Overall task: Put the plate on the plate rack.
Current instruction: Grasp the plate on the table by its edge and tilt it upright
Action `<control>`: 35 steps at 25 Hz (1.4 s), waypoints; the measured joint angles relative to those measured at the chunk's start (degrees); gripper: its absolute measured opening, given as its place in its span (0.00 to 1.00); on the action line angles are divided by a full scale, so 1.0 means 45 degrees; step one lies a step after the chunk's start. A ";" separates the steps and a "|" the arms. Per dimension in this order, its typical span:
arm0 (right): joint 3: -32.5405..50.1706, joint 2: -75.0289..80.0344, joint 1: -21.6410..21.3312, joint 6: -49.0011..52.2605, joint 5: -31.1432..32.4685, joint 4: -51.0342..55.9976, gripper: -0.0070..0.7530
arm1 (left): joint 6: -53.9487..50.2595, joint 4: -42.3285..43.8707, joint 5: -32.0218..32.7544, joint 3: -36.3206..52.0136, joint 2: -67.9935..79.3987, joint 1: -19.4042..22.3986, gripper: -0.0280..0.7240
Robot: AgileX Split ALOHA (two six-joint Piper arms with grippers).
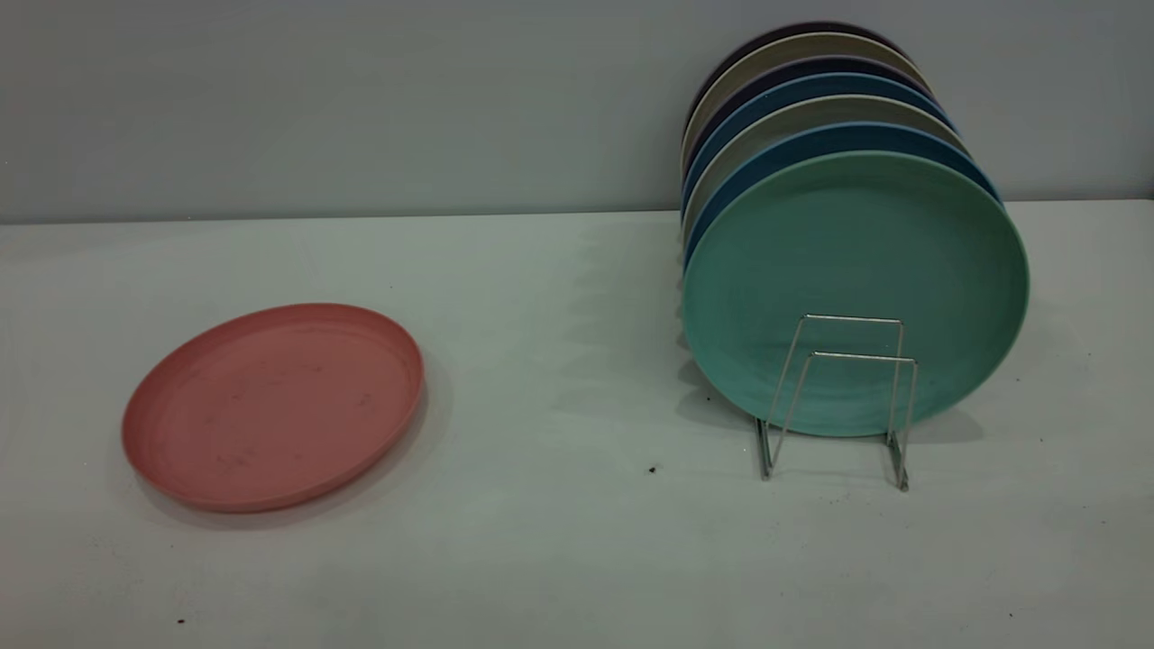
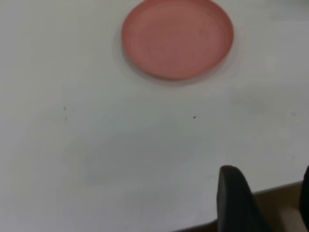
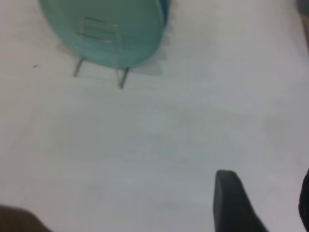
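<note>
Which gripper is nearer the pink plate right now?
Left. The left gripper hovers back from the plate, which lies flat ahead of it. The right gripper faces the plate rack instead.

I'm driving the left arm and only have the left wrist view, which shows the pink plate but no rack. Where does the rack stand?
Observer: In the exterior view the plate rack stands on the right side of the table, well apart from the plate, which lies flat on the left.
Operator: Is it full?
Observer: No. A teal-green plate stands upright in it with more plates behind, and the two wire loops in front of it hold nothing.
Operator: Is the right arm in the way?
Observer: The right gripper hangs open over the table, short of the rack, touching nothing.
</note>
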 joint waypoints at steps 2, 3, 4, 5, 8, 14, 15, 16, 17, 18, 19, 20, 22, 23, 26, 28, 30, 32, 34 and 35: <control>0.0000 0.0021 0.0465 0.0119 -0.0011 -0.0223 0.47 | -0.0264 0.0071 0.0000 0.0000 0.0599 0.0000 0.52; 0.0000 0.0109 0.0702 0.0205 -0.0011 -0.0366 0.47 | -0.0407 0.0147 0.0000 0.0000 0.0916 0.0000 0.52; 0.0000 0.0256 0.0896 0.0269 -0.0011 -0.0481 0.47 | -0.0657 0.0253 0.0000 0.0000 0.1347 0.0000 0.52; 0.0000 0.0495 0.1137 0.0319 -0.0044 -0.0570 0.47 | -0.0808 0.0353 0.0000 0.0000 0.1816 0.0000 0.52; -0.0144 0.1350 0.1787 0.0351 -0.0387 -0.0755 0.47 | -0.1588 0.0856 -0.0151 0.0000 0.3188 0.0000 0.52; -0.0699 0.3434 0.2227 0.0254 -0.1693 -0.0846 0.47 | -0.2823 0.1384 -0.2016 -0.0133 0.5429 0.0000 0.51; -0.0834 0.3854 0.2227 0.0135 -0.1851 -0.0749 0.47 | -0.2914 0.1456 -0.2333 -0.0133 0.5847 0.0000 0.51; -0.0973 0.4347 0.2227 -0.0022 -0.2032 -0.0579 0.47 | -0.3022 0.1591 -0.2743 -0.0133 0.6305 0.0000 0.51; -0.1103 0.4703 0.2227 -0.0195 -0.2206 -0.0300 0.47 | -0.3095 0.1723 -0.3190 -0.0133 0.6716 0.0000 0.51; -0.1201 0.5054 0.2227 -0.0352 -0.2415 -0.0109 0.47 | -0.3165 0.1812 -0.3667 -0.0133 0.7241 0.0000 0.51; -0.1334 0.5538 0.2227 -0.0541 -0.2607 0.0123 0.47 | -0.3199 0.1876 -0.4078 -0.0133 0.7795 0.0000 0.51; -0.1411 0.5879 0.2227 -0.0730 -0.2793 0.0354 0.47 | -0.3248 0.1921 -0.4575 -0.0133 0.8380 0.0000 0.51; -0.1558 0.6713 0.2227 -0.0987 -0.3189 0.0717 0.47 | -0.3263 0.1945 -0.5497 -0.0133 0.9540 0.0000 0.51; -0.1619 0.7128 0.2227 -0.1103 -0.3360 0.0825 0.47 | -0.3263 0.1945 -0.5981 -0.0133 1.0227 0.0000 0.51; -0.1685 0.8267 0.2227 -0.1324 -0.3840 0.1189 0.47 | -0.3263 0.1976 -0.7319 -0.0133 1.2317 0.0238 0.51; -0.1780 0.8966 0.2227 -0.1437 -0.4139 0.1423 0.47 | -0.3263 0.1976 -0.8277 -0.0145 1.3709 0.0643 0.51; -0.1791 0.9673 0.2227 -0.1686 -0.4631 0.1701 0.47 | -0.3263 0.1976 -0.9221 -0.0175 1.5169 0.1156 0.51; -0.1791 1.0270 0.2227 -0.1855 -0.5006 0.1952 0.47 | -0.3263 0.1906 -1.0063 -0.0291 1.6422 0.1708 0.51; -0.1791 1.1026 0.2227 -0.1993 -0.5424 0.2210 0.47 | -0.3263 0.1754 -1.0517 -0.0650 1.7700 0.2050 0.51; -0.1791 1.1312 0.2227 -0.2008 -0.5590 0.2305 0.47 | -0.3263 0.1714 -1.0689 -0.0915 1.8201 0.2147 0.51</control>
